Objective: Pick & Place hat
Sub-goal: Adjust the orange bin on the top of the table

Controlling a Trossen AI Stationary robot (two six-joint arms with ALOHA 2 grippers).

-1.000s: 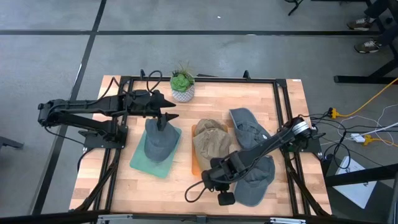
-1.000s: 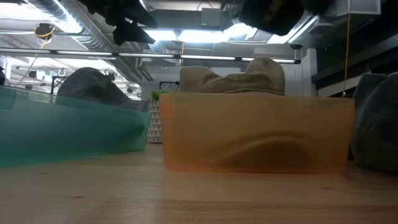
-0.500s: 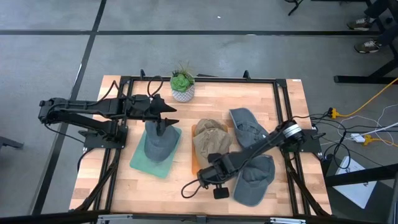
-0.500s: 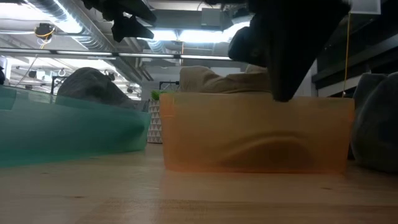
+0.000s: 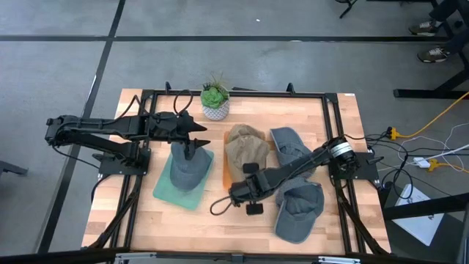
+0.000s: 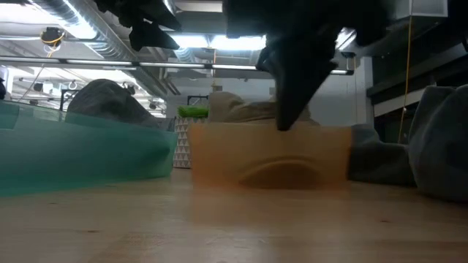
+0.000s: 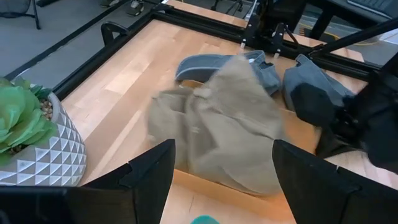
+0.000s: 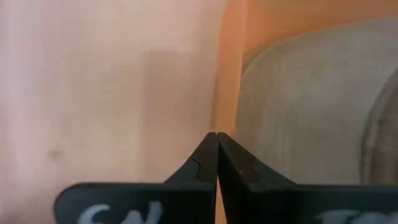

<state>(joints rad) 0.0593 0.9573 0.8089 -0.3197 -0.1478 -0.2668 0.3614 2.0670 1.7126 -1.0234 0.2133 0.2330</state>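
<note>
Orange tray (image 5: 229,178) sits at the centre of the high view on the wooden counter (image 5: 146,220), with a tan hat (image 5: 244,149) lying in it. The right gripper (image 5: 236,192) is low against the tray's lower edge, its fingers (image 8: 216,163) pressed fully together with nothing between them, tips at the tray wall. Left of centre, a grey hat (image 5: 187,167) rests on a green tray (image 5: 167,195); the left gripper (image 5: 199,136) hangs just above it, fingers (image 7: 149,171) spread wide and empty. Two more grey caps (image 5: 297,213) lie right of the orange tray. A potted plant (image 5: 215,100) stands at upper centre.
</note>
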